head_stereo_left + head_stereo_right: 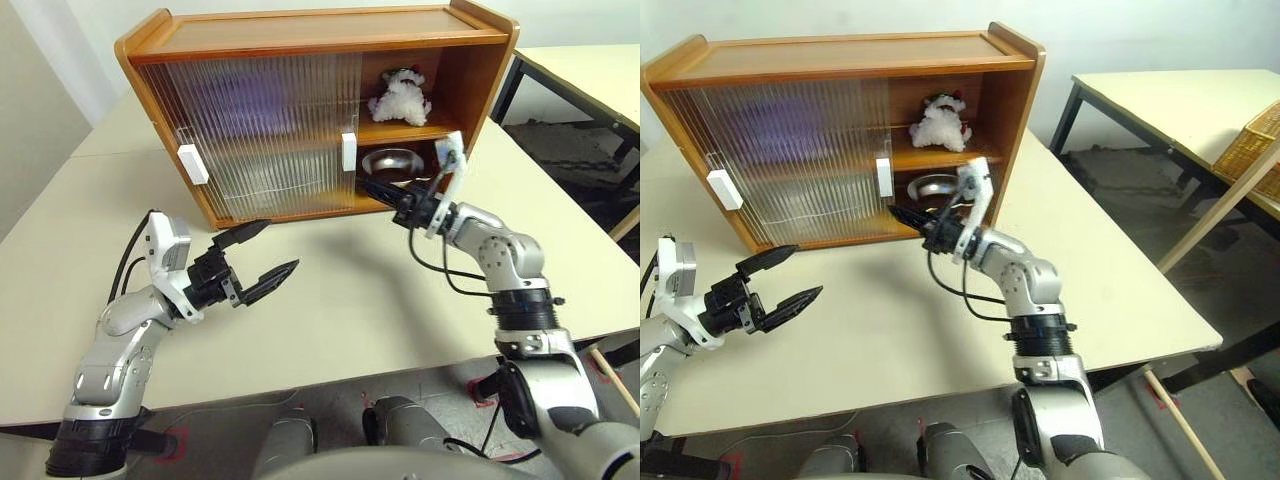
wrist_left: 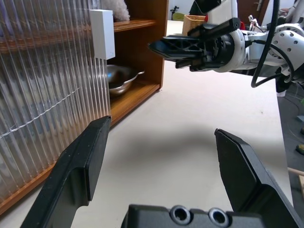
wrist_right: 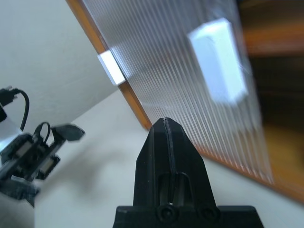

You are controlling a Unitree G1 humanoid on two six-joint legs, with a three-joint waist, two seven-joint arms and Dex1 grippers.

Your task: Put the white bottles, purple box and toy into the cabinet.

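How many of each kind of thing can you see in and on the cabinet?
Cabinet: 1
Ribbed sliding doors: 2
White door handles: 2
Plush toy, top shelf: 1
Steel bowl, bottom shelf: 1
Total: 7

Purple blur (image 1: 262,100) behind cabinet (image 1: 300,45) ribbed doors, contents indistinct.

It looked like a lab or test room: plain cream counter (image 1: 330,300), a second black-legged table (image 1: 1160,100) beside it, bare white walls.
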